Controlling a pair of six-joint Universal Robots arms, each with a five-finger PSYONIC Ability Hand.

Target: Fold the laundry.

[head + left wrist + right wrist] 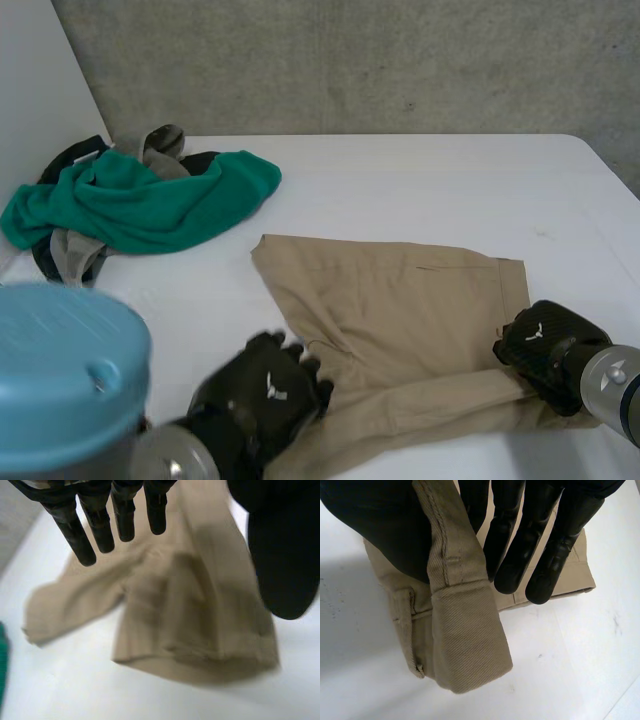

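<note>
Lying across the middle of the white table (420, 180), the khaki trousers (400, 300) run with their long axis from one arm's side to the other, and a near strip of the cloth stretches between the two hands. The right hand (545, 345) sits at the end on its own side; its wrist view shows the waistband (465, 625), belt loop and all, raised between the thumb and the straight fingers (520, 545) and pinched there, clear of the table. The left hand (262, 395) is at the opposite end of that strip, over the cloth, its fingers (100, 525) straight and apart from the thumb, clamping nothing. The fold, as I judge it, hinges on the left hand taking its end as well, so the near edge can go away from the robot, across the long axis, onto the far half. Well apart, at the far left corner, a green cloth (150, 205) tops the pile
</note>
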